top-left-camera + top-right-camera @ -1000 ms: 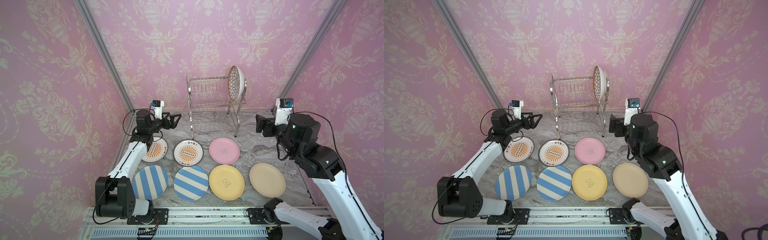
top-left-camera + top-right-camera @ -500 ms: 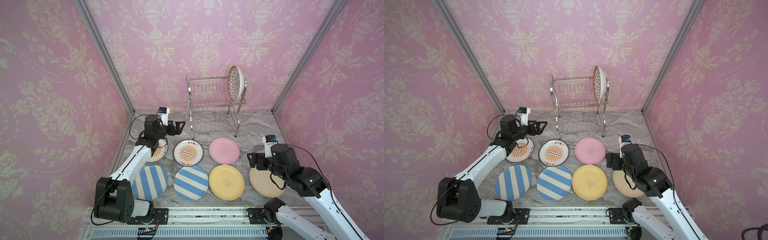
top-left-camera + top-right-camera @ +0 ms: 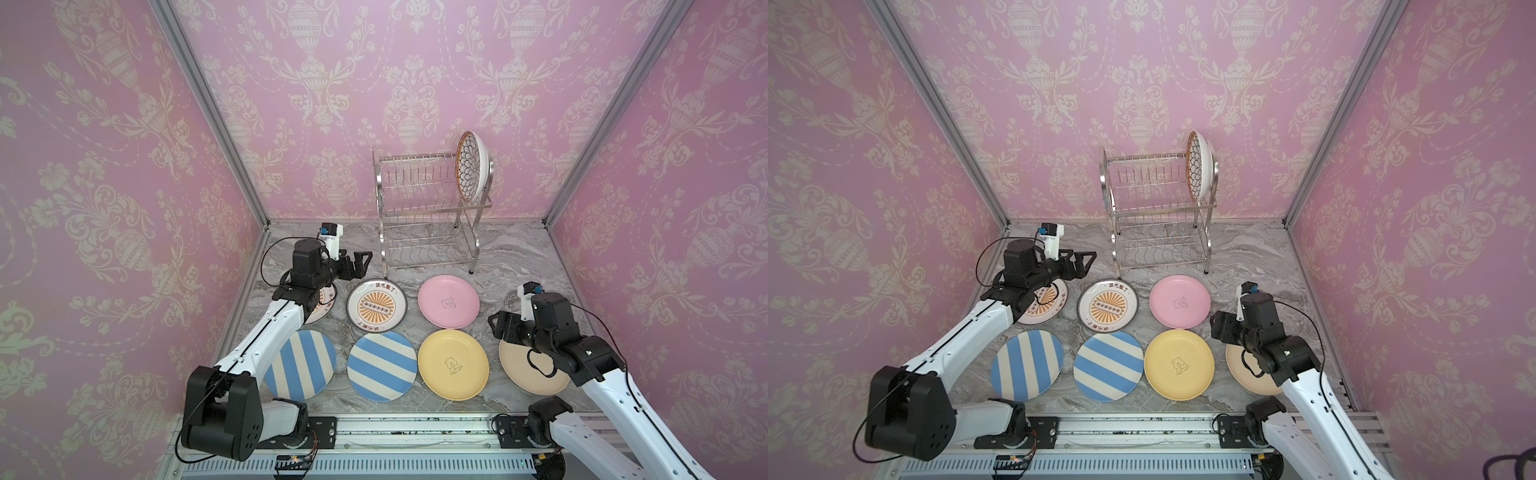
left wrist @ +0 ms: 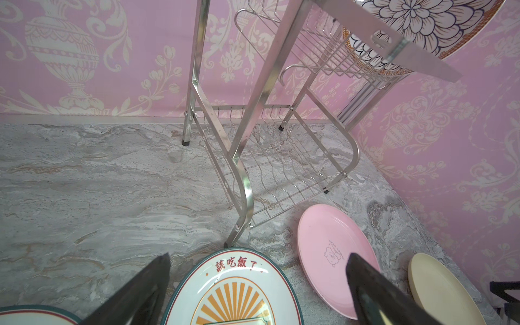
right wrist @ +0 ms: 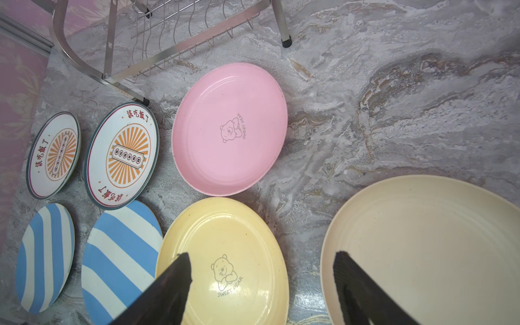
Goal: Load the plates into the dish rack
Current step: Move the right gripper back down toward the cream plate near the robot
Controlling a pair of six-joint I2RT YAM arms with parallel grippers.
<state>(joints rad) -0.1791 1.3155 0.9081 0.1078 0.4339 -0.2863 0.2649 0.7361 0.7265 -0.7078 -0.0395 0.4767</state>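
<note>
Plates [image 3: 381, 365], seven smooth round ones, lie flat on the marbled counter [image 3: 519, 257]. A scale-patterned plate [image 3: 471, 168] stands on edge in the upper tier of the wire rack [image 3: 415, 216], face leftward. Left hand [image 3: 363, 262] is spread and empty. Right hand [image 3: 498, 327] is spread too, seemingly hovering at the beige plate's [image 3: 515, 368] rim.

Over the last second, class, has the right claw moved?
Yes. The right claw has come forward, away from the dish rack, to the beige plate's rim beside the yellow plate.
</note>
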